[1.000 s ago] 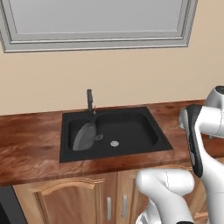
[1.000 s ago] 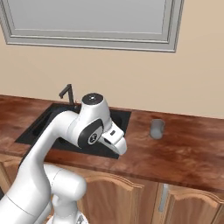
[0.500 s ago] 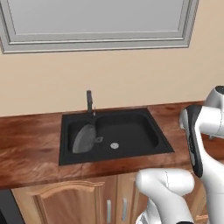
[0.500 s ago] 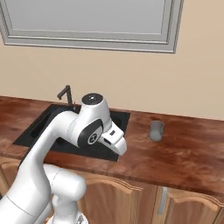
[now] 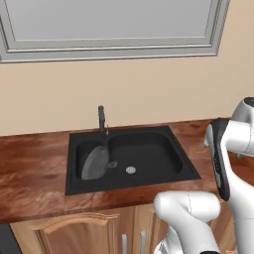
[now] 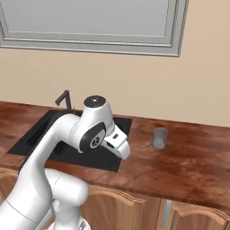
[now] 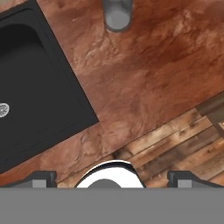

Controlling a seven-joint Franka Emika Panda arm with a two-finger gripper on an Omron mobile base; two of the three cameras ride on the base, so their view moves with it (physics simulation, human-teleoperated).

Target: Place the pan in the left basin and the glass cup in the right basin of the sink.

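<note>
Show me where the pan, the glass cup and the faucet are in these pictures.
pan (image 5: 95, 163): left base view, middle of its dark grey inside.
glass cup (image 6: 159, 138): right base view, middle of its side wall.
faucet (image 5: 101, 118): left base view, its upright stem.

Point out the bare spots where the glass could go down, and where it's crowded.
Free: the right basin around its drain, and the counter between sink and glass. Crowded: the left basin, where the pan lies.
</note>
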